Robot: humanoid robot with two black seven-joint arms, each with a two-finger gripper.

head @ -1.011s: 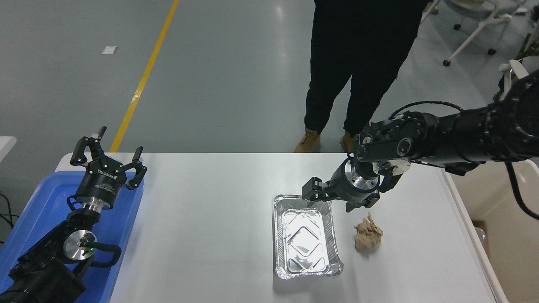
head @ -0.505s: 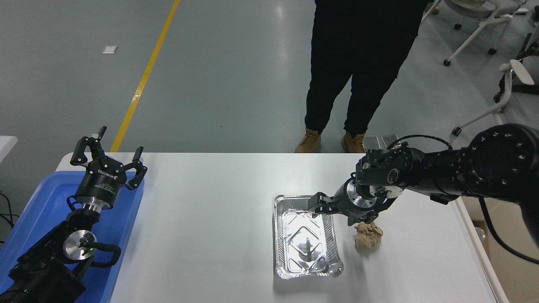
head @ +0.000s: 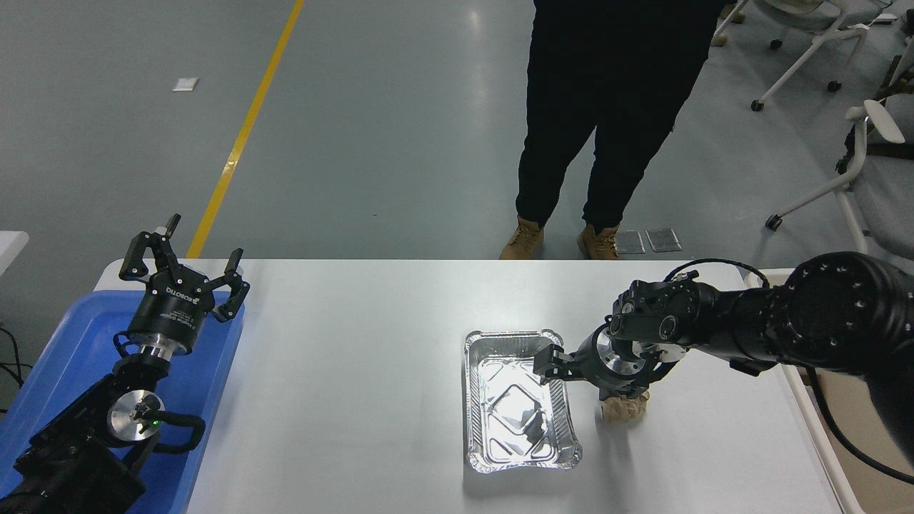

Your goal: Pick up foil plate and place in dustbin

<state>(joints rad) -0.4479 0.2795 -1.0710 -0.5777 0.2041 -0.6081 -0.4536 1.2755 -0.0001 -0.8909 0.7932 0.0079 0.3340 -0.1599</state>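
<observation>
The foil plate [head: 518, 403] lies on the white table [head: 343, 371], right of the middle, open side up. My right gripper [head: 553, 365] is low over the plate's right rim near its far corner, pointing down; I cannot tell whether it grips the rim. The right arm [head: 785, 325] comes in from the right edge. The beige dustbin [head: 875, 435] shows in part beyond the table's right edge, behind that arm. My left gripper [head: 182, 275] is open and empty, parked at the lower left.
A crumpled brown paper ball [head: 625, 412] lies just right of the plate, partly under my right wrist. A blue plastic tray [head: 64, 350] sits at the table's left end under the left arm. A person [head: 607, 121] stands at the far side.
My right arm has come down and toward the camera. The gripper went from the plate's far rim to its right rim, and the wrist now covers the top of the paper ball. The plate has not moved.
</observation>
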